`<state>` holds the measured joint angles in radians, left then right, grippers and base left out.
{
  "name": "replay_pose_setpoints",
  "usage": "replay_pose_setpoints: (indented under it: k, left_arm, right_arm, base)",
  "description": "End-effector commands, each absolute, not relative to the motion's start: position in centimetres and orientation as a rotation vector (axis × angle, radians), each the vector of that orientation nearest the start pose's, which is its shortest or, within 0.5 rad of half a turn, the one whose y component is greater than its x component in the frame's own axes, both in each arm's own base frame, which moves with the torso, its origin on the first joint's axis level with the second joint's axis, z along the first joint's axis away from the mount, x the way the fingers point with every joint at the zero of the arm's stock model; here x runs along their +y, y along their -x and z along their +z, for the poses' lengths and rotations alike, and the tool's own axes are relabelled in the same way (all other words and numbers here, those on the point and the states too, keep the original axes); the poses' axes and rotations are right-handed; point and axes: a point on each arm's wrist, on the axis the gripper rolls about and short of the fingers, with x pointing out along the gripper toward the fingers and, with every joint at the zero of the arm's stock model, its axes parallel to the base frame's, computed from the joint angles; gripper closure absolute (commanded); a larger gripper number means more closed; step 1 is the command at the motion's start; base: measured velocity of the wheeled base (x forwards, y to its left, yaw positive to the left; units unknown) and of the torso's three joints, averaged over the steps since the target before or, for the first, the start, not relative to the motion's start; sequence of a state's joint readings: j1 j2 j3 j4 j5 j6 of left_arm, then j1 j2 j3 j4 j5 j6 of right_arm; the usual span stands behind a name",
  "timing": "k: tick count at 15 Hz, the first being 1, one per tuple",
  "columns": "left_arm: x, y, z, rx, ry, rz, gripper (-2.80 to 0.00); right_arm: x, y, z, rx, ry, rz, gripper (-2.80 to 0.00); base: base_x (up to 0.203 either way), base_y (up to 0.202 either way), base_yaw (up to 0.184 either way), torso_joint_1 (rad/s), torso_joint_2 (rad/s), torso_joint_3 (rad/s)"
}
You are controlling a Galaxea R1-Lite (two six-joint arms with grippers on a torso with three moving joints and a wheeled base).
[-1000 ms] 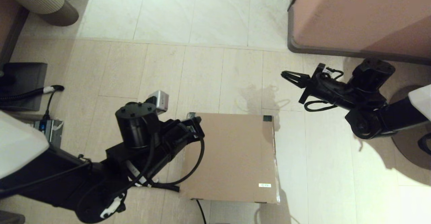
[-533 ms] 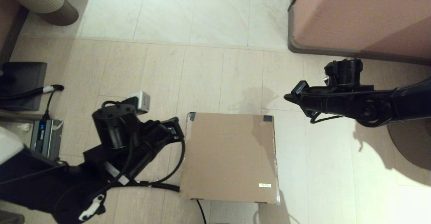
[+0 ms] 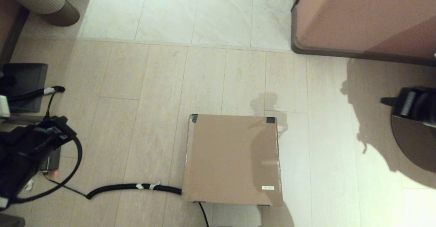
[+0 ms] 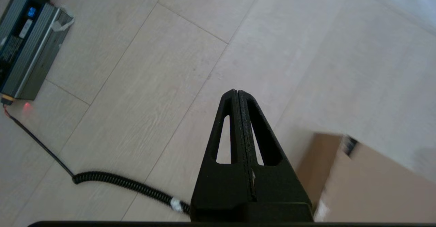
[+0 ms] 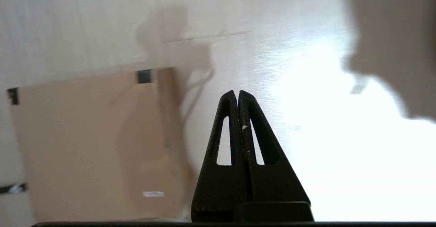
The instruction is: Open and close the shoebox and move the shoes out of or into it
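You've got a pinkish-brown furniture block [image 3: 368, 15] up in the far right corner, a grey power brick [image 4: 27, 49] on the left, and a coiled black cable [image 3: 133, 187] snaking across the floor.

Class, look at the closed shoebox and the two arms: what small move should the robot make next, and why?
Probably bring one arm back toward the shoebox to reach its lid. The lid lies flat and shut, no shoes are in sight, and both the left gripper and right gripper are shut, empty and off to the box's sides, touching nothing.
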<state>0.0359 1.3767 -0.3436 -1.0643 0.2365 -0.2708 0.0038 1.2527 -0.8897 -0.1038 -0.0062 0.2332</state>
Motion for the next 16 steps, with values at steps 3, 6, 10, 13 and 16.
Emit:
replay_pose_setpoints:
  k: [3, 6, 10, 13, 16]
  left_arm:
    - [1.3, -10.0, 17.9, -0.154, 0.217, 0.187, 0.0]
    - [0.7, -4.8, 13.7, 0.023, 0.128, 0.166, 0.0]
    - [0.1, -0.3, 8.8, 0.194, 0.077, 0.155, 0.0]
    - [0.0, 0.0, 7.9, 0.261, 0.055, 0.107, 0.0]
    - [0.0, 0.2, 7.9, 0.246, 0.031, -0.05, 0.0]
  right_arm:
    - [-0.8, -6.3, 23.3, 0.082, -0.106, -0.115, 0.0]
    - [-0.4, -3.1, 15.4, 0.232, 0.053, -0.117, 0.0]
    - [0.0, -0.6, 9.0, 0.301, 0.092, -0.11, 0.0]
    - [0.1, 0.0, 8.1, 0.344, 0.063, -0.061, 0.0]
    - [0.1, -0.2, 8.0, 0.371, 0.057, 0.047, 0.0]
  base:
    - [0.0, 0.0, 0.0, 0.0, 0.0, 0.0]
    - [0.0, 0.0, 0.0, 0.0, 0.0, 0.0]
    - [0.0, 0.0, 0.0, 0.0, 0.0, 0.0]
    - [0.0, 0.0, 0.0, 0.0, 0.0, 0.0]
    - [0.0, 0.0, 0.0, 0.0, 0.0, 0.0]
